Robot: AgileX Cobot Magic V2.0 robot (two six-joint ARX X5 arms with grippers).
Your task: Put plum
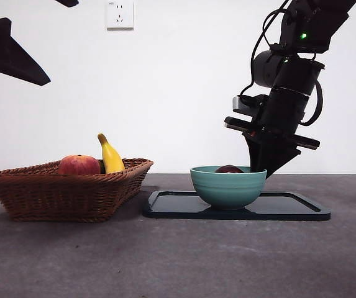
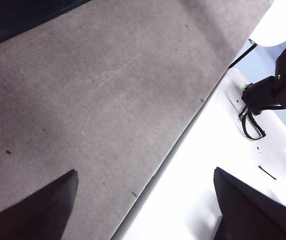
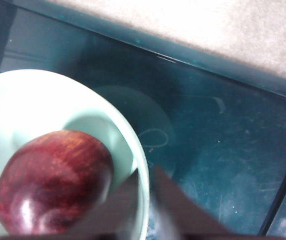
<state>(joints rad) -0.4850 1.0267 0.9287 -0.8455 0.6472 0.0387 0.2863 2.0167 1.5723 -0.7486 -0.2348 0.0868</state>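
Right pincer hangs at the right of the front view, its two black jaws drawn almost together with one tip inside and one outside the right rim of the smooth teal ceramic bowl. The glossy dark maroon plum lies inside that bowl, free of the jaws; from the front only its crown shows above the rim. The bowl stands on a flat black plastic tray on the grey table. Judged from here, a careless lift could tip or drag the bowl, since the tips sit astride the rim. Left pincer waits with jaws spread wide over bare table. In the woven brown wicker basket at lower left, whatever lies behind the red apple-like fruit and yellow banana is hidden.
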